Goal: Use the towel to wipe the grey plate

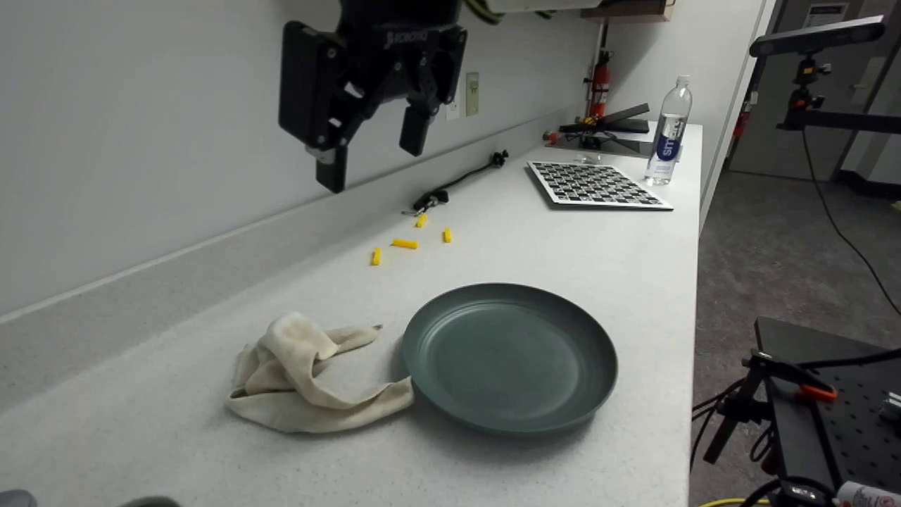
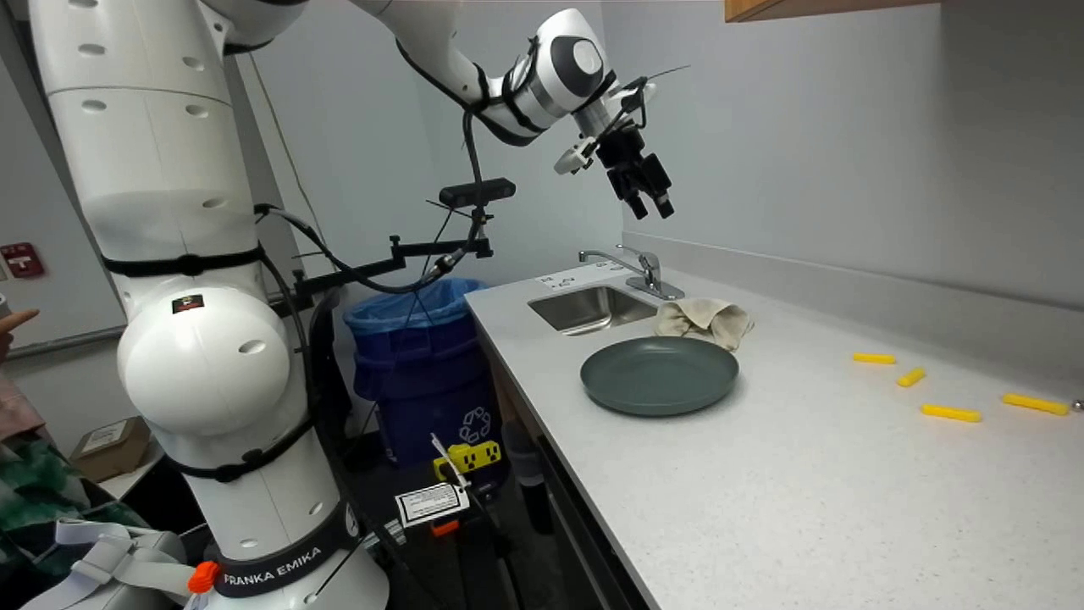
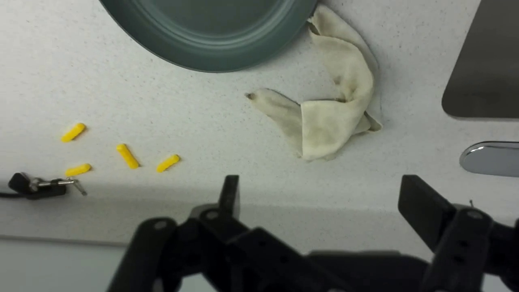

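Partly outside the wrist view, the grey plate (image 3: 211,32) beside the towel (image 3: 327,125), claw (image 3: 320,188) wide-spread, empty.

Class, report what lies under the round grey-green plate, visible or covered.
Speckled white countertop shows around the round grey-green plate. The crumpled beige cloth towel appears to reach the rim; whether it tucks under is hidden, like everything directly beneath.

The place looks like a lab with a kitchen-style counter (image 2: 804,474), fitted with a steel sink (image 2: 593,308) and faucet (image 2: 649,276). A robot arm (image 2: 212,364), bracket-mounted camera (image 1: 816,39), checkered board (image 1: 598,184) and fire extinguisher (image 1: 599,88) suggest it.
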Motion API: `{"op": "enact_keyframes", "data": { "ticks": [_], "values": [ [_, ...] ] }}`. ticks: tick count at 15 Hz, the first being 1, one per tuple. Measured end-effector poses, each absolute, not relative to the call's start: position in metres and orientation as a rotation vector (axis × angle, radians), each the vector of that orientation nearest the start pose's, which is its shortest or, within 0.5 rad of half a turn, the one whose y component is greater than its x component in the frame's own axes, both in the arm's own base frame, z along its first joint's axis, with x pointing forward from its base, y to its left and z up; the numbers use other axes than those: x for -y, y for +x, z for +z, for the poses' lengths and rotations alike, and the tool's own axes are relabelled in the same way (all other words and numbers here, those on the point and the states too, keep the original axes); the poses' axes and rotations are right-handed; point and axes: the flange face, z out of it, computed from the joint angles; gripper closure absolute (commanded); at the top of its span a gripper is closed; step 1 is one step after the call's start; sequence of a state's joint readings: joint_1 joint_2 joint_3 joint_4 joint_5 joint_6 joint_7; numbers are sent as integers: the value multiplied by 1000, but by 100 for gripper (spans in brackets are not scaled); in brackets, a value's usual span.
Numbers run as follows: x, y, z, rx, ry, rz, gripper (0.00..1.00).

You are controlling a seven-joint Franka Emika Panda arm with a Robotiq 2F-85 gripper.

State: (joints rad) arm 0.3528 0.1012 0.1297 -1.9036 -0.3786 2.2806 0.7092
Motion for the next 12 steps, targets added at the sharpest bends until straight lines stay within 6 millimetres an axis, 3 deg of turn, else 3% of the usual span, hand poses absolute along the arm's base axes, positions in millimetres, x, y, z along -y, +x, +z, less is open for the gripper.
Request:
{"op": "enact_keyframes", "data": {
  "ticks": [8,12],
  "values": [
    [-244,476,498,3,-3207,-680,0],
    [-229,451,505,-9,-3216,-716,0]
  ]
}}
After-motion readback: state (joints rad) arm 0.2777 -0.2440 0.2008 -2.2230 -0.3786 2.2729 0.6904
